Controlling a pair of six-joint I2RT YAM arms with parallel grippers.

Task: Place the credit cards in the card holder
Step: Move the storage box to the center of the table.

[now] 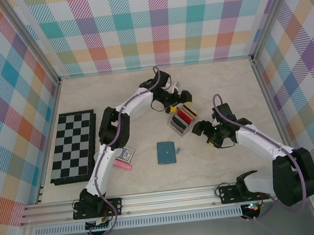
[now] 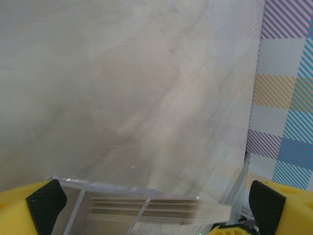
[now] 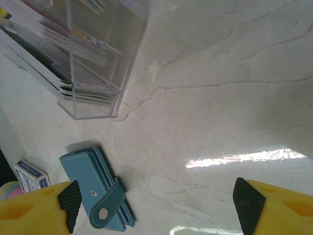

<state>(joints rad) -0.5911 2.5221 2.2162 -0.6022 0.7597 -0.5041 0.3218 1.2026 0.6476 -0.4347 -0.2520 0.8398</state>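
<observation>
From above, the left pincer (image 1: 179,103) is spread wide, just beyond the far end of a clear tray (image 1: 184,130) that holds the cards (image 1: 185,114), red, tan and dark. The right pincer (image 1: 203,132), also spread, sits just beside the tray's right side. The wallet (image 1: 166,152) lies shut on the surface (image 1: 226,83), left of the right pincer and a little nearer the bases. Farther left are a card box (image 1: 127,153), a pink stick (image 1: 122,164) and a chessboard (image 1: 73,146).

In the left wrist view, the pincer's fingers (image 2: 46,203) stand wide apart. The tray's end, with the cards' edges (image 2: 146,209), lies between them. Whether either finger touches it cannot be told.

In the right wrist view, the pincer (image 3: 157,203) is spread over bare surface. The wallet (image 3: 98,196), strap unsnapped, lies just beside the finger at the picture's left. The tray of cards (image 3: 83,54) is ahead on that side.
</observation>
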